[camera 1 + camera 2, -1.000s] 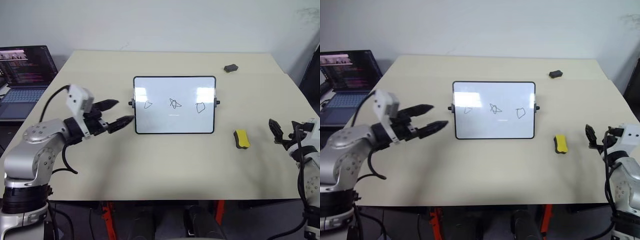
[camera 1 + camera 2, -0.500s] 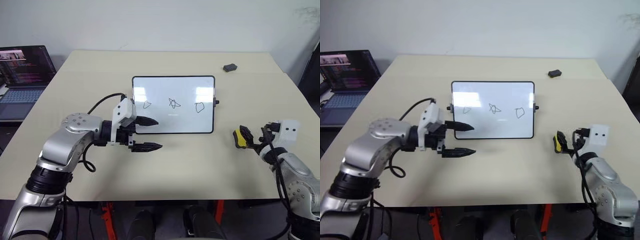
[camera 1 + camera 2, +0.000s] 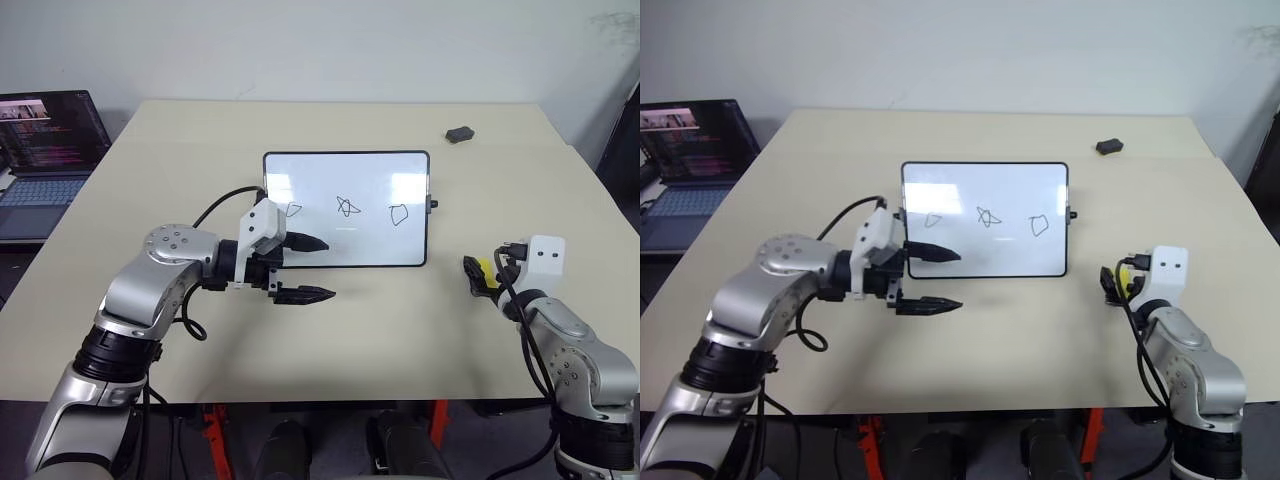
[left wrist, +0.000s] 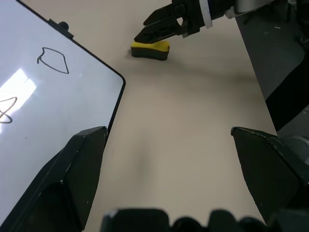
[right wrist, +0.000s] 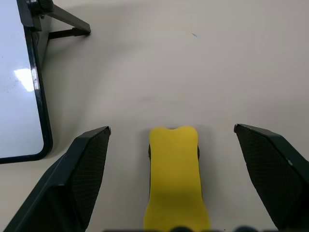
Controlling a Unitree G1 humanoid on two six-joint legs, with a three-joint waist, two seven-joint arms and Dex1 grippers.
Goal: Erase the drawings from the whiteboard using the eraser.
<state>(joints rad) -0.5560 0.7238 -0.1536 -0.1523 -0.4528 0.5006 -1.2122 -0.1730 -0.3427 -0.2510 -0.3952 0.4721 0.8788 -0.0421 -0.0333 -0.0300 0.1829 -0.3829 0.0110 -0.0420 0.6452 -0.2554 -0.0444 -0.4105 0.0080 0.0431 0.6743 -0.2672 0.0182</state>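
The right gripper (image 5: 174, 193) stands wide open around the yellow eraser (image 5: 175, 179), which lies on the beige table (image 3: 380, 330) between its fingers, untouched, just right of the whiteboard (image 3: 346, 208). The left gripper (image 3: 312, 268), also spread wide, hovers at the board's lower left corner. Three drawings (image 3: 347, 207) remain.

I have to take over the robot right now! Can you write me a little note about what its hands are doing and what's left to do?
Right tool: open, straddling the yellow eraser on the table, not gripping it yet.
Left tool: open, empty, at the whiteboard's lower left corner.
Whiteboard stands mid-table; all three drawings intact.
Done: nothing erased.
Left: grip the eraser, lift it, wipe off the drawings.
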